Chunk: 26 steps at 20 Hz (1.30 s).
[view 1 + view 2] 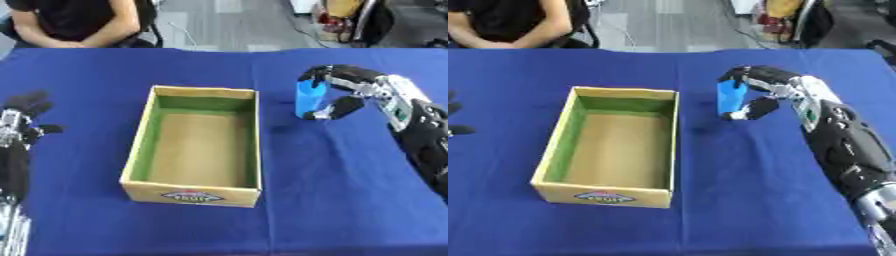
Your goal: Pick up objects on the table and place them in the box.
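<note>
An open cardboard box (249, 145) with a green-lined inside stands in the middle of the blue table; nothing shows inside it. To its right, my right hand (350, 82) holds a small blue upright object (308, 98), fingers curled over its top and thumb under its lower end. The object is just right of the box's far right corner, and its shadow falls on the cloth beneath it. My left hand (24, 112) hovers open at the left edge, fingers up, well away from the box.
A blue cloth (350, 200) covers the whole table. A person in black sits behind the far left edge, hands together off the table. Chairs and clutter stand on the floor beyond the far edge.
</note>
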Each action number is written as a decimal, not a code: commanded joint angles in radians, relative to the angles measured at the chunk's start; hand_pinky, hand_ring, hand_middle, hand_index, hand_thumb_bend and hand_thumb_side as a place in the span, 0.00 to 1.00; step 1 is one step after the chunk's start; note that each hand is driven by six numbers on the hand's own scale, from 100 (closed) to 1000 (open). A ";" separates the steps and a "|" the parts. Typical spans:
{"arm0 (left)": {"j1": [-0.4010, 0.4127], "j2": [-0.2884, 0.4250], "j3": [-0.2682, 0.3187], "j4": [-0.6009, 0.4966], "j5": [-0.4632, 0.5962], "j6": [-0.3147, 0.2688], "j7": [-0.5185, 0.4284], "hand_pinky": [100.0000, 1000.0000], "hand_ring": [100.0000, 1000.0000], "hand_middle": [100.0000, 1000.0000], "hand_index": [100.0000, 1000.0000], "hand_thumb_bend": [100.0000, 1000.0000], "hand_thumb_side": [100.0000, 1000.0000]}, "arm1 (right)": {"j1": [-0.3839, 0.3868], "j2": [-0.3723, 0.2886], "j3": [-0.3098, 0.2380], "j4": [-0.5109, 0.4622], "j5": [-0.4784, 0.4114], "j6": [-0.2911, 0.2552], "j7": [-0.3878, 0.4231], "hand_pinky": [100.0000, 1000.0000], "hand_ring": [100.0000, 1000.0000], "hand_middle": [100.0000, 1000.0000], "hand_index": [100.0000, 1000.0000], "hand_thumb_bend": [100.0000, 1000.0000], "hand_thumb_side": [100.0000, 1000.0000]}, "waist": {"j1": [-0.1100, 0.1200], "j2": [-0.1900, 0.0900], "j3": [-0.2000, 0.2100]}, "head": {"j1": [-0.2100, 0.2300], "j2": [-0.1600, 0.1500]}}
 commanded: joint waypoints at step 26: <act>-0.009 0.018 0.000 -0.011 -0.004 -0.001 -0.003 0.58 0.83 0.84 0.80 0.38 1.00 | -0.038 -0.105 -0.019 -0.059 -0.006 -0.004 -0.022 0.78 0.73 0.87 0.94 0.51 0.58 | -0.002 -0.007 -0.001 | 0.008 -0.004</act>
